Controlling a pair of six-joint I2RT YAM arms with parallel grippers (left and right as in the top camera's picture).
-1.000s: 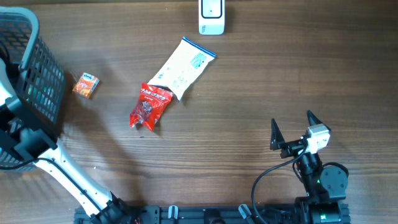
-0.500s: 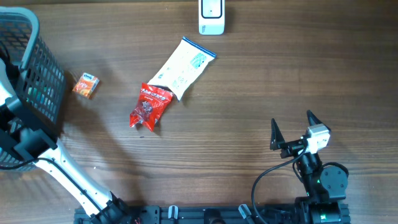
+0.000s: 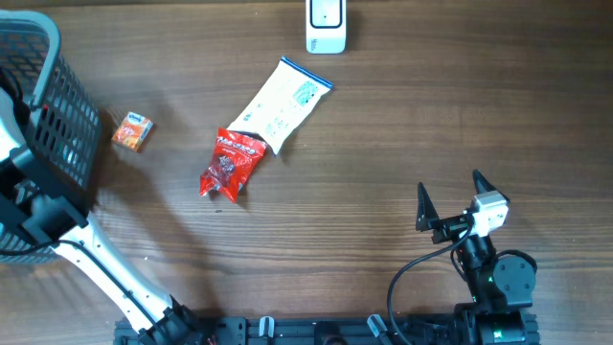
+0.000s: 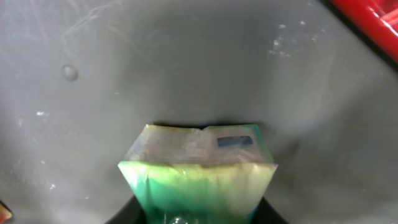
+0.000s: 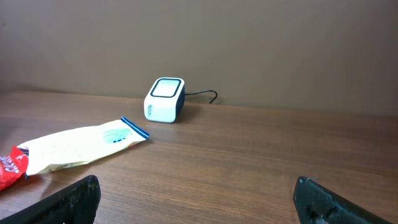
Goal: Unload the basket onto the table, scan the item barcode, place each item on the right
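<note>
Our left gripper (image 4: 198, 215), down in the basket (image 3: 67, 134), pinches the green packet (image 4: 198, 180) by one end while our right gripper (image 3: 448, 182) sits wide open, so we fear it slipping or snagging the basket wall on the lift toward the scanner (image 3: 326, 26).

Nothing readable — lettering on the red packet (image 3: 230, 165) and white pouch (image 3: 284, 103) blurs.

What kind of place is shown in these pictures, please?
Probably a mock shop checkout set up on a wooden table. A white barcode scanner stands at the far edge, a black mesh shopping basket is at the left, and packaged snacks lie between them.
</note>
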